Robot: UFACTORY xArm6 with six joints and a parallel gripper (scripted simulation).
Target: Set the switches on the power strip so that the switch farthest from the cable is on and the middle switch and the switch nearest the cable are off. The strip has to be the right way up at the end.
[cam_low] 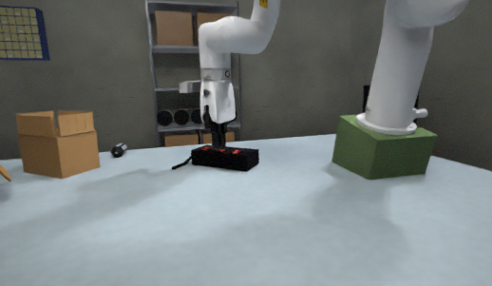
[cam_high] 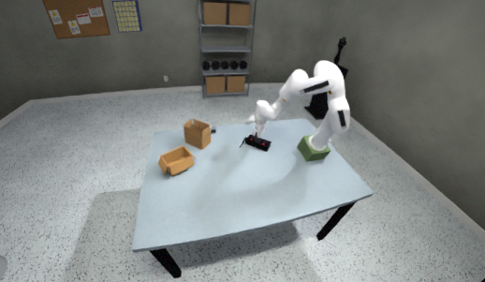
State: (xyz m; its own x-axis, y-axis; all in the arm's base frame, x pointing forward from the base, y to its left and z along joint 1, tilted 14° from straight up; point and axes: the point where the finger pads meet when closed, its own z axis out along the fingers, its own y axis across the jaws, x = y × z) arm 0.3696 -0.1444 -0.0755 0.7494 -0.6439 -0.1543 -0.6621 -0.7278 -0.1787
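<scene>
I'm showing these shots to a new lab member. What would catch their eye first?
Probably the white arm reaching down from its green base block, its shut gripper pressing onto the middle of the black power strip with red switches. Next, two open cardboard boxes near the table's far left side.

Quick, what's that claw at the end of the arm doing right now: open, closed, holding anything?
Gripper: closed, holding nothing; its shut fingertips point down onto the top of the power strip, about at the middle switch.
</scene>
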